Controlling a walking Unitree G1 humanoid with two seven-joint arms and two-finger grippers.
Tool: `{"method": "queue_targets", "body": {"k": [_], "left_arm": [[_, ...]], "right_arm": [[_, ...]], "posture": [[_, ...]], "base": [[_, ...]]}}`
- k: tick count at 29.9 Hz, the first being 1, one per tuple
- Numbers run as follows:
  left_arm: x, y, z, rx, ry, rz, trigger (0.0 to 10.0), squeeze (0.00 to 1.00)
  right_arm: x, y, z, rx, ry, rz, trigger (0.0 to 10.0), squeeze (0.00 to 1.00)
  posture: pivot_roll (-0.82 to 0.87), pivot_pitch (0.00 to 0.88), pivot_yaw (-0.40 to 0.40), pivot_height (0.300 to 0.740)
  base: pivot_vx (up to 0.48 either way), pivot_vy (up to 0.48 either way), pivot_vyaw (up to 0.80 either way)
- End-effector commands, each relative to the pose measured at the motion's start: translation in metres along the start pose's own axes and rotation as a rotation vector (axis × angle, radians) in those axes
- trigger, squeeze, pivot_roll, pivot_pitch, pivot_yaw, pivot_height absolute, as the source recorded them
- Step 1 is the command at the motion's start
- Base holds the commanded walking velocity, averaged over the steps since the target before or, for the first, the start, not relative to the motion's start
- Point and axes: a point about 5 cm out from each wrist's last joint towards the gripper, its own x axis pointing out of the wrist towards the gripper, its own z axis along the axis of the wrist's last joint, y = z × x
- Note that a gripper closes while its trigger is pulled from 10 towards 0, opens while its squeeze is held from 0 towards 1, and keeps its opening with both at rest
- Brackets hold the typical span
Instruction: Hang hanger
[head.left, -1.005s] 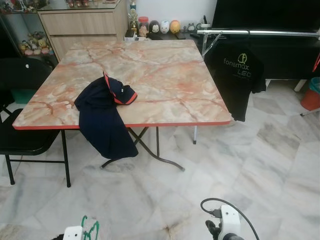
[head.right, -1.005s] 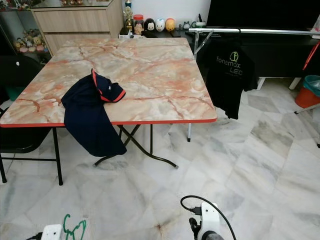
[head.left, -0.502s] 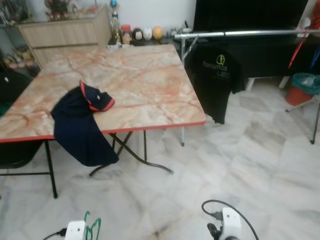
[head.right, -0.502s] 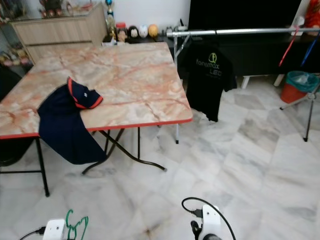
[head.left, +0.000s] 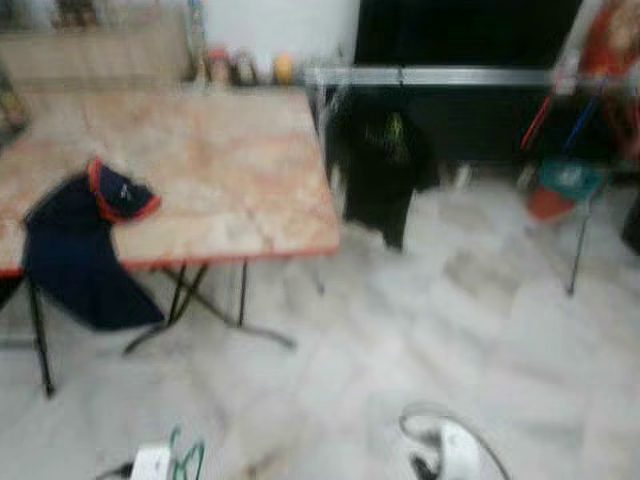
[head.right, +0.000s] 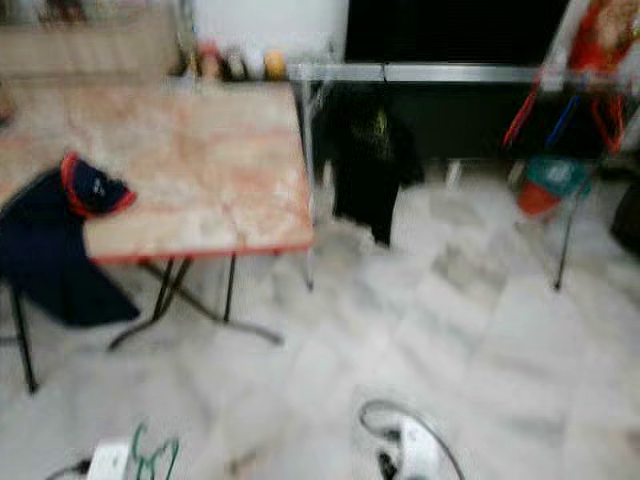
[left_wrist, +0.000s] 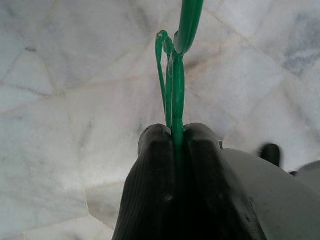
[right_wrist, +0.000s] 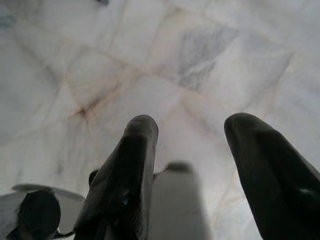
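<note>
My left gripper (left_wrist: 174, 134) is shut on a thin green hanger (left_wrist: 172, 75), held high over the marble floor; the hanger (head.left: 184, 456) also pokes up at the bottom left of the blurred head view. The right gripper (right_wrist: 192, 130) hangs open and empty above the floor. A silver clothes rail (head.left: 440, 76) runs across the back, with a black t-shirt (head.left: 382, 160) hanging from it beside the table.
A marble-patterned folding table (head.left: 220, 170) with a red edge stands to the left, a navy polo shirt (head.left: 75, 240) draped over its front edge. An orange bin (head.left: 555, 190) and a thin stand (head.left: 580, 240) sit at the right. White marble floor (head.left: 450, 330) lies ahead.
The camera has swung to the right, so the table and rail have slid left in the picture and the view is now blurred. Both grippers stay high as before.
</note>
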Motion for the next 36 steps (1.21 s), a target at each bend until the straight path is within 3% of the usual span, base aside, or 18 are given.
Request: {"method": "queue_targets", "body": {"k": [1,29,36], "left_arm": [[0.0020,-0.0061,0.0026,0.010,-0.001,-0.015,10.0,0.00],[0.0050,-0.0153,0.0093,0.000,-0.028,-0.029,10.0,0.00],[0.0053,-0.0157,0.0107,-0.011,-0.035,-0.031,10.0,0.00]], "right_arm": [[-0.0009,-0.0114,0.0038,-0.002,-0.012,-0.030,10.0,0.00],[-0.0019,-0.0165,0.0031,0.009,-0.014,-0.037,10.0,0.00],[-0.0019,-0.0167,0.0033,0.008,-0.014,-0.036,10.0,0.00]], "posture": [[-0.04,0.000,0.022,0.740],[-0.04,0.000,0.008,0.740],[-0.04,0.000,0.007,0.740]], "base": [[0.000,-0.472,0.00],[0.000,-0.472,0.00],[0.000,-0.040,0.00]]}}
